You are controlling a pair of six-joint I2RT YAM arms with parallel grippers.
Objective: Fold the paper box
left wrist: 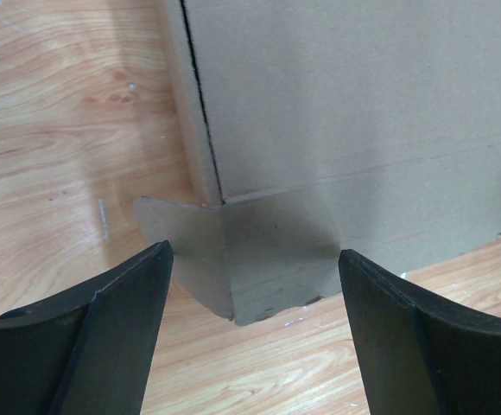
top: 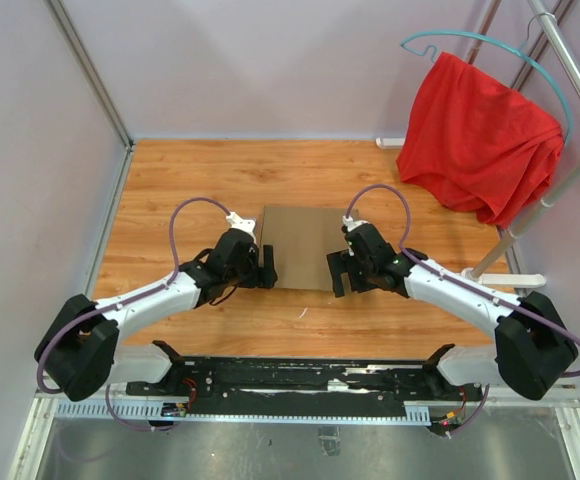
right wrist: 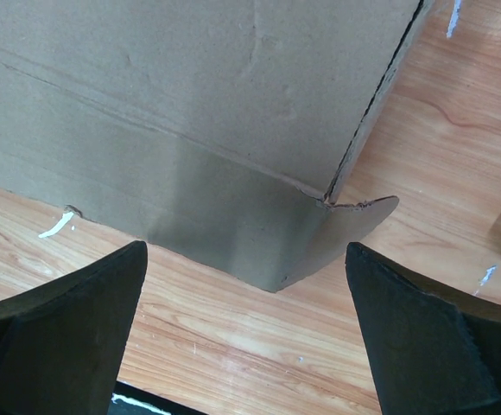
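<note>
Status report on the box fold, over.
Left gripper open, right gripper open, nothing held. Paper box lies flat between them, small flap jutting at each near corner. Red cloth hangs far right, apart from the box.

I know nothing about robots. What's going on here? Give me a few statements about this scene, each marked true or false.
1. The paper box lies between the left fingers and the right fingers. True.
2. The left fingers are clamped on the box. False: they stand open, gripping nothing.
3. A red cloth hangs at the far right. True.
4. The right fingers hold a cardboard corner. False: they are open too, gripping nothing.
</note>
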